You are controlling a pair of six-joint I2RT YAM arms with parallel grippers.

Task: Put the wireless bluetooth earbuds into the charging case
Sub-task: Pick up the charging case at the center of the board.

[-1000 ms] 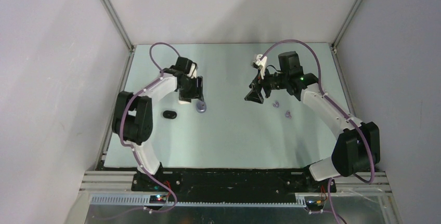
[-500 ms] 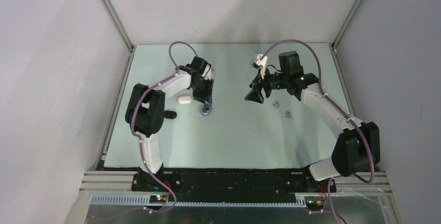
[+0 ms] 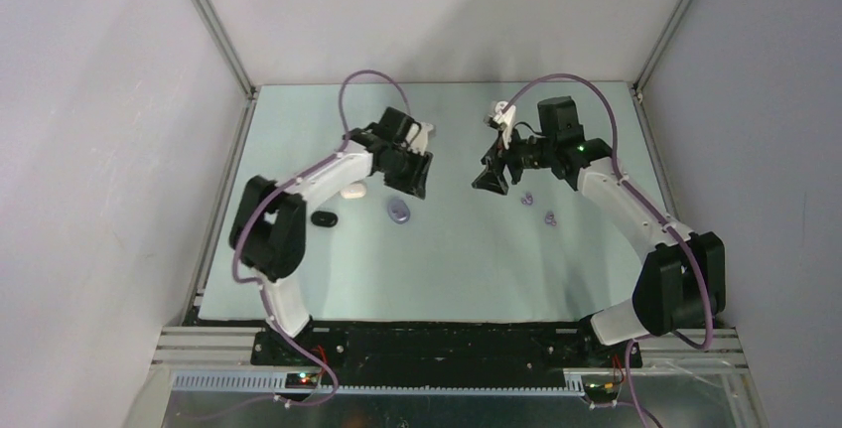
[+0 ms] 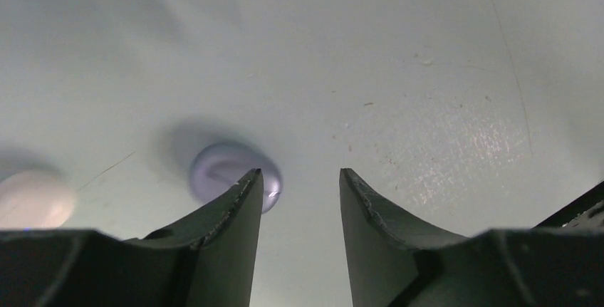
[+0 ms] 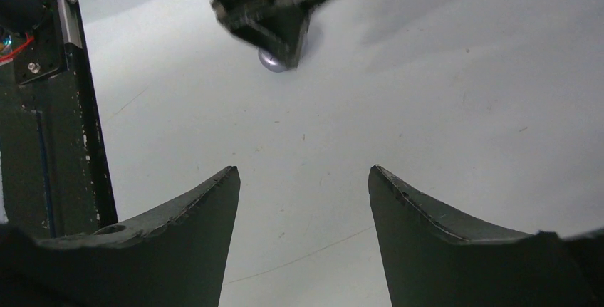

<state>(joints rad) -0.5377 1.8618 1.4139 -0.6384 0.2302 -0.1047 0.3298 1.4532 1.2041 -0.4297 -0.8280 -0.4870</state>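
Jaws on both arms released, empty.
I see left gripper [image 3: 412, 180] beside lavender case [image 3: 399, 211], centre of top view; right gripper [image 3: 490, 181] near 2 purple buds [image 3: 550, 217], centre right.

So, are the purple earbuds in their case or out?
Out. Both purple earbuds lie loose on the table, well to the right of the purple case, and nothing is touching them.

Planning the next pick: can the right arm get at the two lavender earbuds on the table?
Probably yes: the lavender earbuds lie bare beside the right hand, which is open and empty, with nothing between them.
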